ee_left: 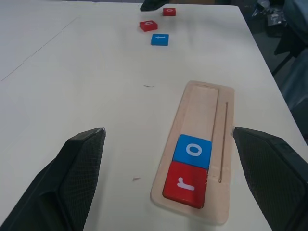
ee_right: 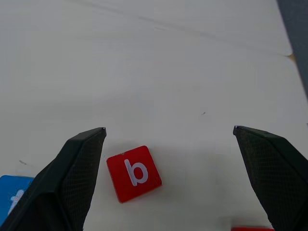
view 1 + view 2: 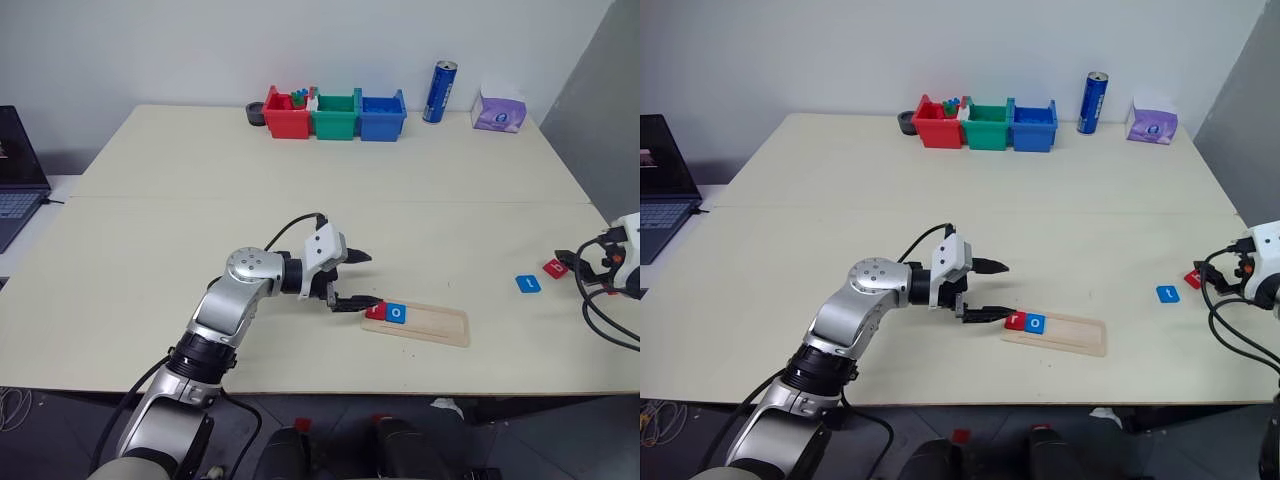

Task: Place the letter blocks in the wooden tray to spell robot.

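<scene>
**Two letters down, three to go**

The left hand [image 3: 352,280] hangs spread and empty just beside the wooden tray [image 3: 440,327], where the red "r" [image 1: 185,184] and blue "o" [image 1: 193,151] start the word. The right hand [image 2: 168,183], spread too, hovers over the red "b" [image 2: 133,173] on the table [image 3: 300,170], apparently the next pick.

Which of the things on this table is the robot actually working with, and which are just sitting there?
In the job:
- wooden tray, already holding red r tile and blue o tile
- red b tile
- blue t tile
- another red tile

Just lying about:
- three coloured bins
- blue can
- tissue pack
- laptop
</scene>
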Robot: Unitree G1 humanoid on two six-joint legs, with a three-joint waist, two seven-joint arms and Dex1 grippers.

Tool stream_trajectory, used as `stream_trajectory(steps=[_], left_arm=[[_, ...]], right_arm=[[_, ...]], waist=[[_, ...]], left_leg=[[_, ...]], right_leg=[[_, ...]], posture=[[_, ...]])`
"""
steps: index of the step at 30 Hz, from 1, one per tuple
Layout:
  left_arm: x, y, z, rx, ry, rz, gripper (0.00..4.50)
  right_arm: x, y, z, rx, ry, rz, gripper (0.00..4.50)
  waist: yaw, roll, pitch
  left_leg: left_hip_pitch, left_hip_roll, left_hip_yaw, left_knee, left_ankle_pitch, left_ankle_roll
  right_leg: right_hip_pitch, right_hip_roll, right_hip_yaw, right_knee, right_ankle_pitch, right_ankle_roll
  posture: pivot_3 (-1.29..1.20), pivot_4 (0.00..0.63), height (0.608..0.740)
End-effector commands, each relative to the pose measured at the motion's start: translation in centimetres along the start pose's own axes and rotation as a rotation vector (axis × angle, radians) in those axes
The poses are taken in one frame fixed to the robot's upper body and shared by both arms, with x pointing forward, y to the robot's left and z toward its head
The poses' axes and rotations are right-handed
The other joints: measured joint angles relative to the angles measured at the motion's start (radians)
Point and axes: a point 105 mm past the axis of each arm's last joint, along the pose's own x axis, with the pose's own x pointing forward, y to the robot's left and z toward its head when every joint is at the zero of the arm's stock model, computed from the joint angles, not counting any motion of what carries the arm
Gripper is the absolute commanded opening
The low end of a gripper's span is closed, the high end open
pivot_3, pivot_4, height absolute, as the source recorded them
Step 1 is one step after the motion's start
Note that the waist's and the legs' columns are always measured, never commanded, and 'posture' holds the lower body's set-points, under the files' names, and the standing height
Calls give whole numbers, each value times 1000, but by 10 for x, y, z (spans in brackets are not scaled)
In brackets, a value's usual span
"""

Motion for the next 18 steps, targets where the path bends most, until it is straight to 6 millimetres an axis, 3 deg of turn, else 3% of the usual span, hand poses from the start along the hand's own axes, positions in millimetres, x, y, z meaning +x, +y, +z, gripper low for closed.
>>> stream_trajectory(steps=[1, 12, 18], left_arm=[[-2, -5, 15, 24, -40, -29, 4453], [-11, -10, 15, 16, -19, -53, 4453], [-16, -7, 13, 7, -12, -43, 4453]], right_arm=[[-2, -12, 1, -5, 21, -22, 4500], [4, -5, -24, 112, 88, 13, 4500], [6, 0, -19, 112, 51, 36, 4500]], waist=[[1, 0, 0], [0, 0, 0], [0, 1, 0]], left_leg=[[0, 0, 0, 0, 0, 0], [-1, 0, 0, 0, 0, 0], [-1, 0, 0, 0, 0, 0]], right_leg=[[0, 0, 0, 0, 0, 0], [0, -2, 0, 0, 0, 0], [0, -2, 0, 0, 0, 0]], posture=[[0, 150, 740], [0, 150, 740], [0, 150, 740]])
